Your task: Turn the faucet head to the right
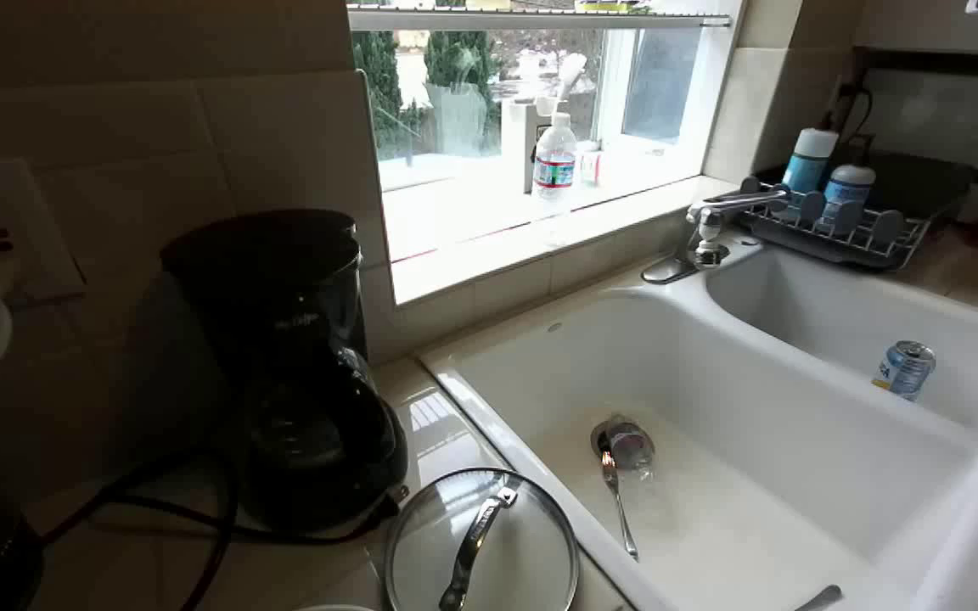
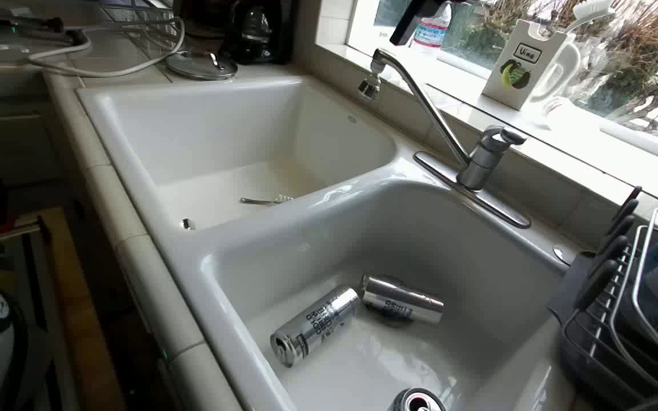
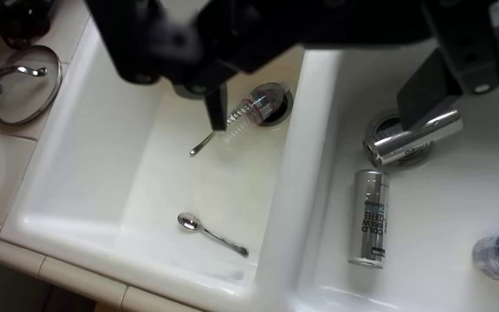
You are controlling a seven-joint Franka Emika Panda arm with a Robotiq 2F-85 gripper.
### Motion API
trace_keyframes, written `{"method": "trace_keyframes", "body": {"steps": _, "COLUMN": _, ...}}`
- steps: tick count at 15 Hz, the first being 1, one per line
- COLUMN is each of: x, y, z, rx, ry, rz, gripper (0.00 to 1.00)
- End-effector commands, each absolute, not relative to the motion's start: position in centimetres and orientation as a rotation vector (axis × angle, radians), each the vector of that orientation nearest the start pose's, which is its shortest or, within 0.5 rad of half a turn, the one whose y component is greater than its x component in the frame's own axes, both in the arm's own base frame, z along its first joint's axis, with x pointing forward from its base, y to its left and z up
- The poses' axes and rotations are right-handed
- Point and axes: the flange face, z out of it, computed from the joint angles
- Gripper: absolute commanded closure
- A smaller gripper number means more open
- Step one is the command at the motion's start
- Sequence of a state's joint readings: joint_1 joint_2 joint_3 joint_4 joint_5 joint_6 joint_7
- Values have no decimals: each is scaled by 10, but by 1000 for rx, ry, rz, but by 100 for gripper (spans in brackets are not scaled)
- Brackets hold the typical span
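Observation:
The chrome faucet head has a slim spout (image 2: 429,108) that slants up from its base toward the far basin, with a nozzle hanging at its tip. Its short lever (image 2: 506,136) sits on the base. The spout (image 1: 744,202) also shows in an exterior view. In the wrist view the faucet cannot be made out; the gripper hides that area. My gripper (image 3: 314,125) is open, its black fingers wide apart above the basin divider, with nothing between them. A dark finger (image 2: 412,23) shows at the top of an exterior view, near the spout tip; contact cannot be told.
The sink divider (image 3: 297,182) separates two basins. Silver cans (image 3: 368,216) lie in one basin; a crushed bottle (image 3: 258,106) and spoon (image 3: 189,222) lie in the other. A dish rack (image 2: 609,302), a white pitcher (image 2: 526,63) and a coffee maker (image 1: 302,365) stand around.

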State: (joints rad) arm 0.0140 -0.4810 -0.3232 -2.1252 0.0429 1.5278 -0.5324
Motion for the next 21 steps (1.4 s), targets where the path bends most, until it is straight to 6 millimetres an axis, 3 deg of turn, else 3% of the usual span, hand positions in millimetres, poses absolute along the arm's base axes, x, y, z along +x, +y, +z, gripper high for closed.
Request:
{"method": "trace_keyframes", "body": {"steps": 1, "x": 373, "y": -138, "z": 579, "rx": -2885, "ry": -387, "rz": 77, "gripper": 0}}
{"method": "trace_keyframes", "body": {"steps": 12, "x": 373, "y": -138, "z": 579, "rx": -2885, "ry": -387, "rz": 77, "gripper": 0}}
{"method": "trace_keyframes", "body": {"steps": 13, "x": 382, "y": -134, "z": 580, "rx": -2868, "ry": -309, "rz": 96, "gripper": 0}}
{"method": "trace_keyframes", "body": {"steps": 17, "x": 412, "y": -84, "z": 588, "rx": -2781, "ry": -81, "rz": 169, "gripper": 0}}
{"method": "trace_keyframes", "body": {"steps": 21, "x": 450, "y": -41, "z": 591, "rx": -2844, "ry": 236, "rz": 113, "gripper": 0}}
